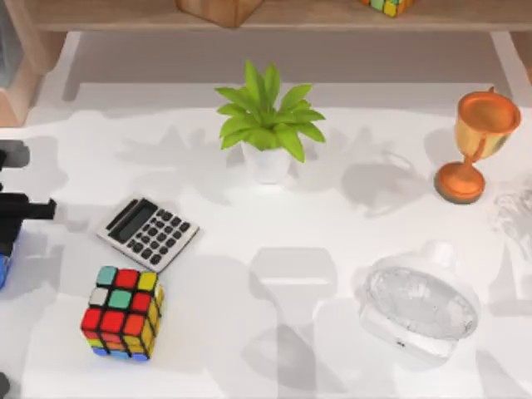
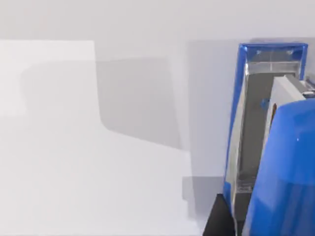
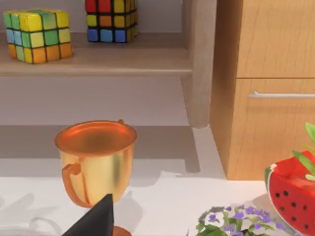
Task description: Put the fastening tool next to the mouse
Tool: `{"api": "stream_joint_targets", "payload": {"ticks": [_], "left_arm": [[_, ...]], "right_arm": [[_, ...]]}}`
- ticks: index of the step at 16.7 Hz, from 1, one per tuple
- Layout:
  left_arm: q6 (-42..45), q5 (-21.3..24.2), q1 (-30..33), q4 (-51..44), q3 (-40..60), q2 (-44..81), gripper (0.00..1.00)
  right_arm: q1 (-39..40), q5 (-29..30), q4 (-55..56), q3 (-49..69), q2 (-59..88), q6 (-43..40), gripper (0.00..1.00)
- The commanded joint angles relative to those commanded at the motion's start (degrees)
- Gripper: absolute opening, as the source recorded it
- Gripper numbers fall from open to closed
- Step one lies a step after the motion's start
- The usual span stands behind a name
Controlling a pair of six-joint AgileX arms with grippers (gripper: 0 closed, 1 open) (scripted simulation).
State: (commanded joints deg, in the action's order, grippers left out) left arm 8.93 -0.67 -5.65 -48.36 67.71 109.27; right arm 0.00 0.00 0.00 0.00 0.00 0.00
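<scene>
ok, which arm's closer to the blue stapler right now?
Left. The left arm is right beside the blue stapler at the left edge of the table; the right tool is by the gold trophy, far right.

On the tabletop (image 1: 349, 208) the plant (image 1: 268, 125) stands near the centre toward twelve o'clock. The calculator (image 1: 148, 233) lies at about nine o'clock from centre, with the cube (image 1: 123, 312) just beside it toward six o'clock. The trophy (image 1: 475, 145) stands at two o'clock, and the fan (image 1: 420, 309) lies at about four o'clock, well apart from the cube. The left end effector (image 1: 17, 216) is at the far nine o'clock edge, with the stapler (image 1: 3, 270) just below it. A shelf (image 1: 332, 15) runs behind, at twelve o'clock.
</scene>
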Motion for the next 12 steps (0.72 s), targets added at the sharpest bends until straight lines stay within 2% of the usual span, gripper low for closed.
{"api": "stream_joint_targets", "payload": {"ticks": [6,12], "left_arm": [[0.00,0.00,0.00,0.00,0.00,0.00,0.98],[0.00,0.00,0.00,0.00,0.00,0.00,1.00]], "right_arm": [[0.00,0.00,0.00,0.00,0.00,0.00,1.00],[0.00,0.00,0.00,0.00,0.00,0.00,1.00]]}}
